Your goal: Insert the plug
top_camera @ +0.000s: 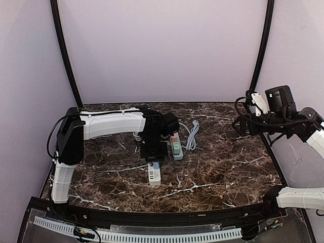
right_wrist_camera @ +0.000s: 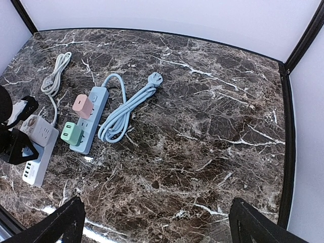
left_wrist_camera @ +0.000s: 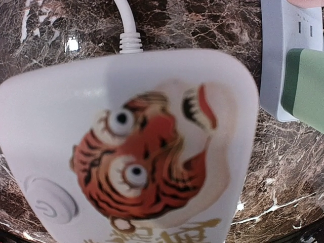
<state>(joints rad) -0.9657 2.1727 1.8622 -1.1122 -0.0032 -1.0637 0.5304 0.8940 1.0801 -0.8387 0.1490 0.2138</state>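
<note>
A white power strip [top_camera: 154, 175] lies in the middle of the table. In the left wrist view its tiger-printed end [left_wrist_camera: 136, 152] fills the frame, with a round power button [left_wrist_camera: 50, 205]. My left gripper [top_camera: 155, 160] is low over this strip, with a small blue plug [top_camera: 157, 165] at its tip. Its fingers are hidden in the left wrist view. The strip also shows in the right wrist view [right_wrist_camera: 38, 152]. My right gripper [right_wrist_camera: 159, 225] is open and empty, raised high at the right [top_camera: 239, 124].
A light blue power strip [right_wrist_camera: 93, 114] lies beside the white one, with a pink plug [right_wrist_camera: 82, 105] and a green plug [right_wrist_camera: 71, 133] in it. Its coiled blue cable [right_wrist_camera: 124, 109] lies to its right. A white cable [right_wrist_camera: 55, 73] lies at the back.
</note>
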